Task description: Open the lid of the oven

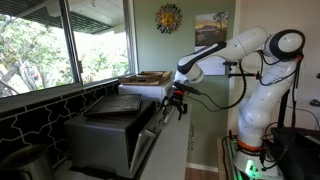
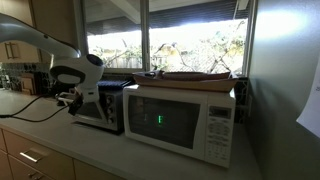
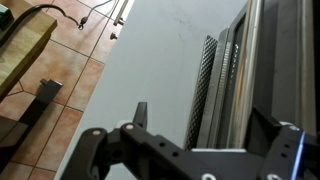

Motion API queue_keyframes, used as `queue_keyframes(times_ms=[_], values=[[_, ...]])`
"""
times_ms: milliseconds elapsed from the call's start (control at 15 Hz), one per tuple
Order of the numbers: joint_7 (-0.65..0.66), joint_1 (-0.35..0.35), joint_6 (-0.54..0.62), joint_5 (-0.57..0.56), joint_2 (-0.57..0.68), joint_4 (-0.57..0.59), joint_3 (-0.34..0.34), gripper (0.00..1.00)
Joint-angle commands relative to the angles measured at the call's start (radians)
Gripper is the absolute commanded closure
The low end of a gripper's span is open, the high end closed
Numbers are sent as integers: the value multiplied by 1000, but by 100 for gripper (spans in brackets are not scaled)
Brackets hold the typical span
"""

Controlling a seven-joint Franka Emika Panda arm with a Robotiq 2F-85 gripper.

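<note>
The dark grey oven [image 1: 100, 140] stands on the counter, with its lid [image 1: 148, 140] facing the robot. In an exterior view the oven [image 2: 100, 108] sits beside the white microwave. My gripper [image 1: 176, 103] hovers at the lid's top edge, and it also shows in an exterior view [image 2: 68, 98]. In the wrist view the gripper [image 3: 200, 120] is open. Its fingers stand on either side of the lid's metal edge [image 3: 235, 70], and the left finger is clear of it. I cannot tell how far the lid is ajar.
A flat dark tray [image 1: 112, 105] lies on top of the oven. A white microwave [image 2: 185, 120] with a wooden board [image 2: 190, 75] on it stands next to the oven. Windows run behind them. The grey counter [image 3: 130, 60] ends at a tiled floor [image 3: 60, 110].
</note>
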Motion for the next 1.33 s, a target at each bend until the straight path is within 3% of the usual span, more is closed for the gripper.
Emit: queue_keyframes(times_ms=[0,333,667,1067,1267], values=[[-133,-2,-62,80,-6,-75,-11,0],[-240,-22,-84,152,25,-116,-13,0],[-283,-36,-57,175,40,-153,28,0],[-272,-64,-8,132,-7,-189,74,0],[-258,-79,3,107,45,-141,84,0]])
